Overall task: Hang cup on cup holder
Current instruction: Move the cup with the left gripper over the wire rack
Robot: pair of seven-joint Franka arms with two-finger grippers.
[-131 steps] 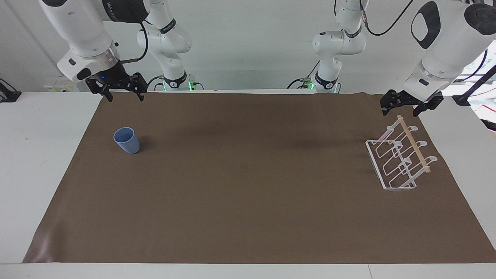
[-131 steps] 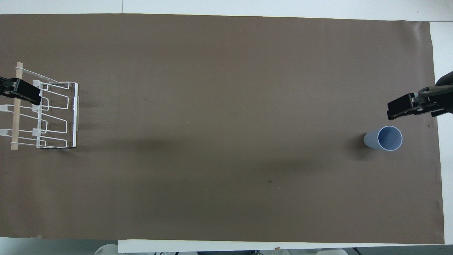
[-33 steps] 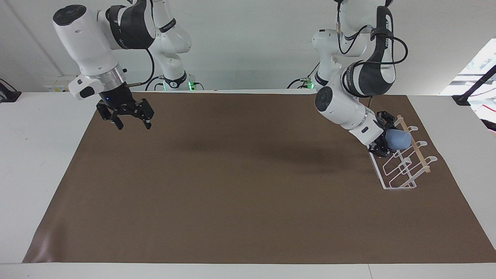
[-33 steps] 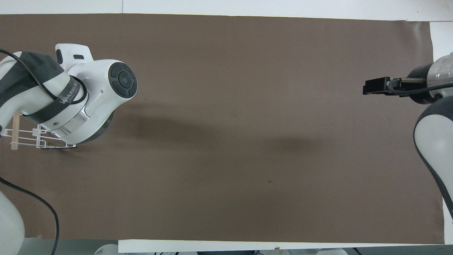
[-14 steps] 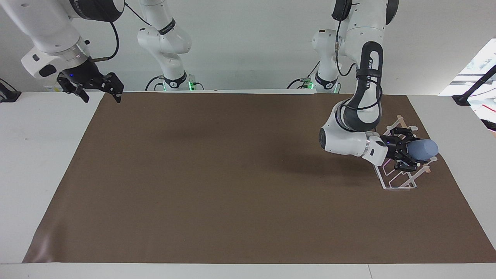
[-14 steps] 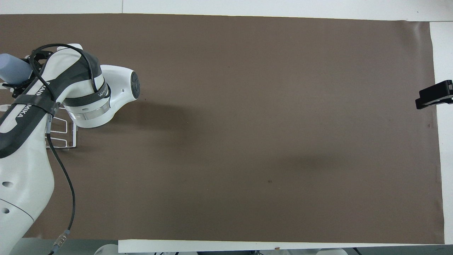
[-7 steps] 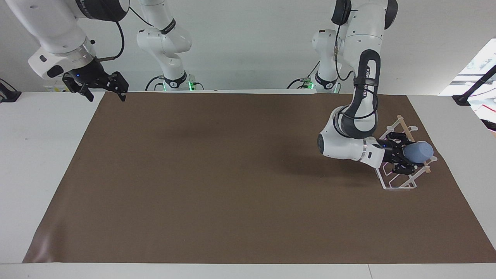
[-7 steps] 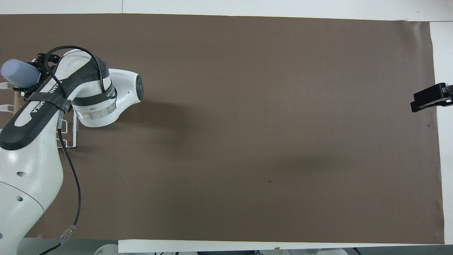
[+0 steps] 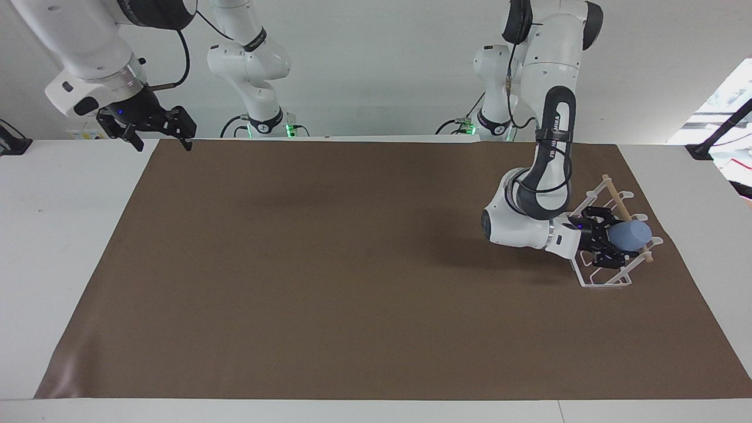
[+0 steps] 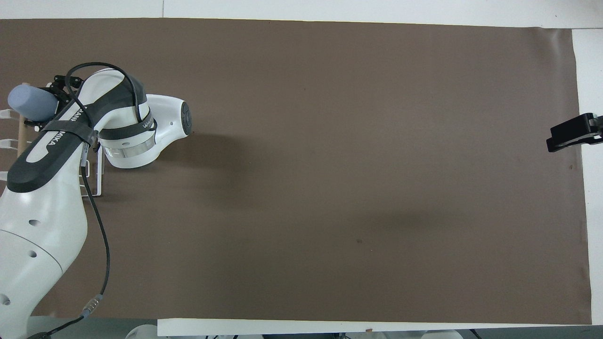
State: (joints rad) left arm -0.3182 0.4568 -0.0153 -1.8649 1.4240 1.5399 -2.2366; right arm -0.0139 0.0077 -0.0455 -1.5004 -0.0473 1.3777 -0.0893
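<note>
Over the cup holder (image 9: pixel 605 241), at my left arm's end of the brown mat (image 9: pixel 352 264), my left gripper (image 9: pixel 611 242) lies nearly level, fingers clamped on the cup (image 9: pixel 630 235). This cup is a small light-blue tumbler, plain and matte, without a handle; it lies on its side in my grip, its closed narrower base pointing away from my wrist, and its mouth is hidden among my fingers. It lies against the thin pale wooden rod (image 9: pixel 618 202) that runs along the top of the holder, among the white looped prongs; whether a prong has gone inside the cup I cannot tell. In the overhead view the cup (image 10: pixel 30 102) shows past my forearm. My holder is a white wire rack with a rectangular base frame resting on the mat. My right gripper (image 9: pixel 157 134) waits in the air over the mat's edge at the right arm's end, fingers spread and holding nothing.
</note>
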